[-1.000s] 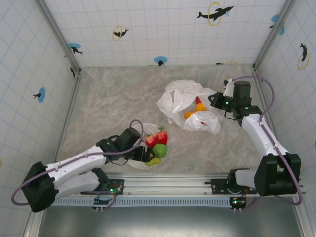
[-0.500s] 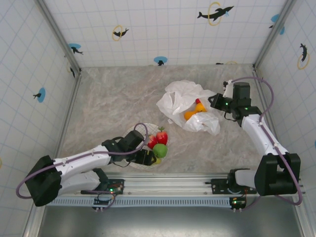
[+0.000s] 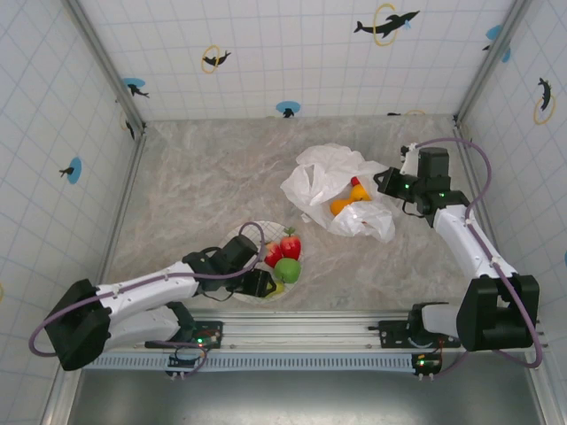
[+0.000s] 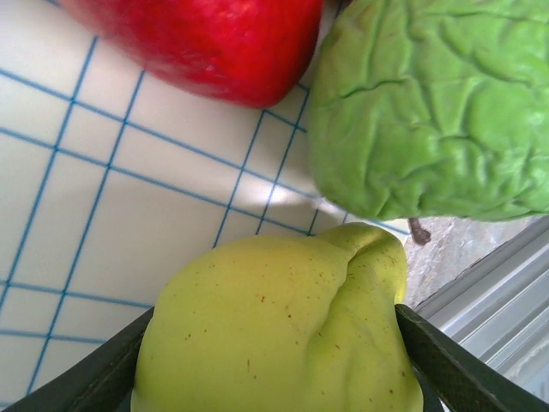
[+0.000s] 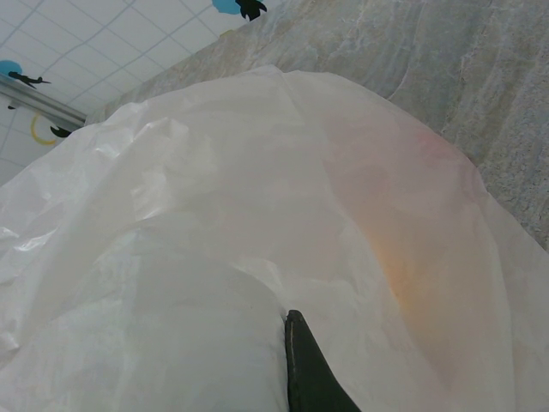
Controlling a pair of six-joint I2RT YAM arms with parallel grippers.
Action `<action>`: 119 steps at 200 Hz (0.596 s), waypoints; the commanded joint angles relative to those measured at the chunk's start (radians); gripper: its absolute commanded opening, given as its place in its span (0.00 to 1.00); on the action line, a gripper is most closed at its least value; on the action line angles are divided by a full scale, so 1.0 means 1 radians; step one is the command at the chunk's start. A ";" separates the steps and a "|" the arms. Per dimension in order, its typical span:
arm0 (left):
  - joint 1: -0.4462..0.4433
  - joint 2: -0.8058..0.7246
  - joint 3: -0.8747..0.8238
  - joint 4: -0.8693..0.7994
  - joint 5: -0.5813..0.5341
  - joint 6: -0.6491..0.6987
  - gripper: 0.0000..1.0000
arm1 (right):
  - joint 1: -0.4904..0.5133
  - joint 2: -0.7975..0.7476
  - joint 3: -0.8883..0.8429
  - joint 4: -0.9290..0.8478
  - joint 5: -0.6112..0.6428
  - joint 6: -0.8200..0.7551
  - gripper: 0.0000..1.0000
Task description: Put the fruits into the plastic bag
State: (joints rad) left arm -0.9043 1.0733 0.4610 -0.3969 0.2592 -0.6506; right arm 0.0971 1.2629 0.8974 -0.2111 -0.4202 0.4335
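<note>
At the near edge of the plate (image 4: pixel 103 215), the left hand (image 4: pixel 274 360) pinched a yellow-green pear (image 4: pixel 274 318). A red apple (image 4: pixel 197 34) and a green fruit (image 4: pixel 437 103) remained beside it. Orange fruits (image 3: pixel 344 204) already lay in the plastic bag (image 3: pixel 330 170), far right. The right hand (image 3: pixel 387 182) met the bag's edge, its gripper shut. One second earlier the left hand had stood farther up the plate.

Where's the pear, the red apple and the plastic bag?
pear (image 4: pixel 274 335): left wrist view, middle of its yellow-green body.
red apple (image 4: pixel 197 39): left wrist view, its glossy lower side.
plastic bag (image 3: pixel 321 170): top view, white upper fold.
</note>
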 commanded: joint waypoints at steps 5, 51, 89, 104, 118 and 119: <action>0.004 -0.068 0.072 -0.195 -0.097 0.056 0.55 | -0.003 -0.014 -0.011 0.008 -0.001 -0.004 0.00; 0.031 -0.158 0.280 -0.219 -0.150 0.164 0.53 | 0.017 -0.020 -0.010 0.021 -0.009 -0.004 0.00; 0.031 0.008 0.454 0.044 -0.046 0.237 0.49 | 0.047 -0.030 -0.008 0.024 -0.021 -0.008 0.00; 0.031 0.102 0.544 0.114 -0.038 0.250 0.48 | 0.060 -0.037 -0.005 0.021 -0.029 -0.021 0.00; 0.032 0.192 0.629 0.139 -0.029 0.276 0.48 | 0.070 -0.043 -0.007 0.015 -0.035 -0.032 0.00; 0.032 0.198 0.636 0.140 -0.028 0.278 0.48 | 0.071 -0.043 -0.007 0.016 -0.036 -0.033 0.00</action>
State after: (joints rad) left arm -0.8761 1.1561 0.9741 -0.3840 0.1917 -0.4465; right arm 0.1505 1.2522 0.8974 -0.2096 -0.4328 0.4282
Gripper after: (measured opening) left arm 0.630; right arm 0.040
